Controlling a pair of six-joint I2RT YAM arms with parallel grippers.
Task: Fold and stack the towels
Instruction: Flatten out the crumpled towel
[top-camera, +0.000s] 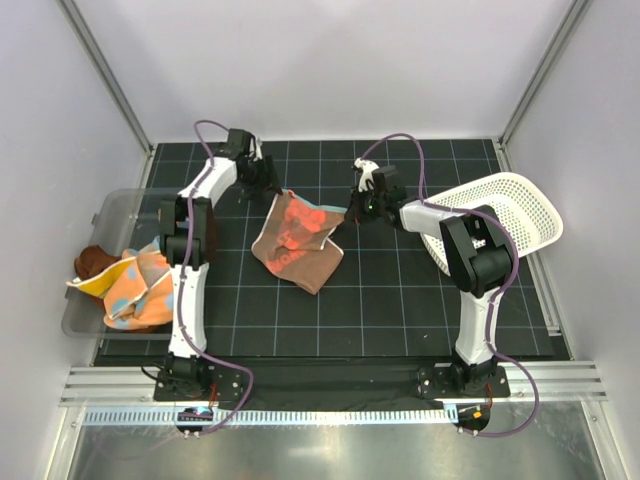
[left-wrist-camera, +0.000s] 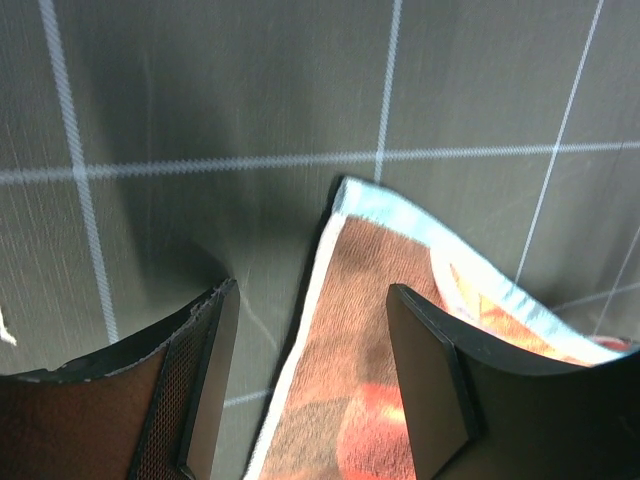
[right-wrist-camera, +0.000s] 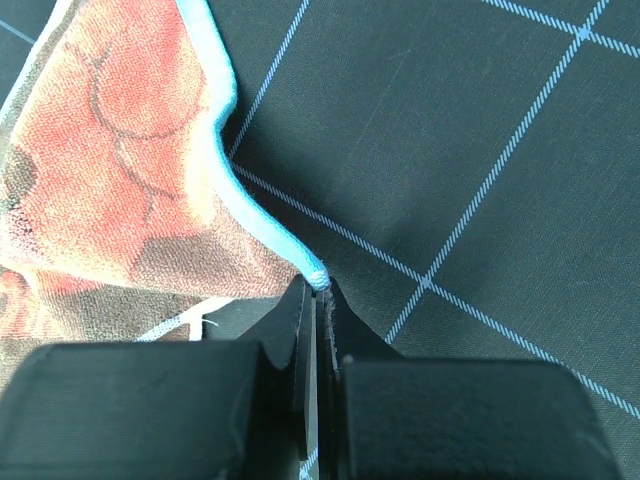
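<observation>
Two arms, one spread cloth, two containers on a black gridded mat (top-camera: 400, 290).

Item 1: brown towel (top-camera: 298, 240) with red-orange print and lettering.
- Top view: it lies mid-mat between the arms, its far edge running between the two grippers and its near corner pointing toward the bases.
- The top and wrist views show the light blue hem along its edge.

Item 2: left gripper (top-camera: 264, 182).
- Top view: it sits at the towel's far left corner. Its jaw state cannot be read from there.
- Left wrist view: the jaws stand apart, and the hemmed corner (left-wrist-camera: 370, 270) of the towel rises between the two fingers (left-wrist-camera: 205, 380). No pinch is visible.

Item 3: right gripper (top-camera: 353, 211).
- Top view: it sits at the towel's far right corner.
- Right wrist view: the jaws are pressed together on the very tip of that corner, with a bit of blue hem showing just above the fingertips. The cloth (right-wrist-camera: 110, 180) fans away to the left over the mat.

Item 4: clear bin (top-camera: 110, 205) at the left edge of the mat, seen in the top view only. It holds:
- a polka-dot towel (top-camera: 140, 290)
- a yellow-orange towel (top-camera: 98, 282)
- a rust-brown towel (top-camera: 92, 260)

These three are bunched together, unfolded.

Item 5: white basket (top-camera: 505, 205), perforated and tilted, at the right of the mat beside the right arm. It appears in the top view only.
</observation>
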